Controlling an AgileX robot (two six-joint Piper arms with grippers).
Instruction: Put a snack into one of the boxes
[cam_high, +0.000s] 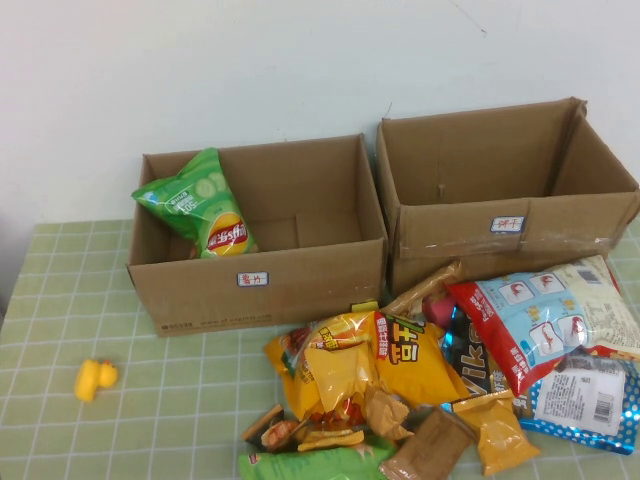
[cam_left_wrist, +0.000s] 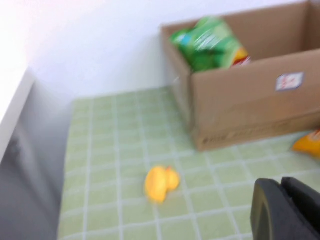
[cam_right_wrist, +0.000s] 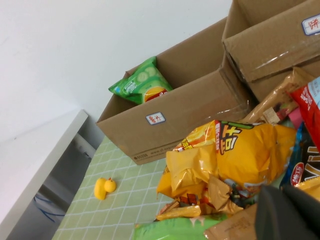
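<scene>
The green crisp bag (cam_high: 203, 206) with cucumber slices and a red-and-yellow logo stands inside the lower brown box (cam_high: 300, 285), leaning in its left corner with its top above the rim. It also shows in the left wrist view (cam_left_wrist: 210, 42) and the right wrist view (cam_right_wrist: 142, 82). The box has a small white label (cam_high: 252, 279) on its plain front. Neither arm shows in the high view. My left gripper (cam_left_wrist: 282, 200) is shut and empty, high over the green table in front of the box's left end. My right gripper (cam_right_wrist: 287, 210) is shut and empty over the snack pile.
The taller taped box (cam_high: 500, 225) stands to the right. A pile of snacks lies in front: yellow-orange bags (cam_high: 360, 365), a red-and-white bag (cam_high: 535, 320), another green bag (cam_high: 315, 465). A small yellow toy (cam_high: 94, 379) lies front left.
</scene>
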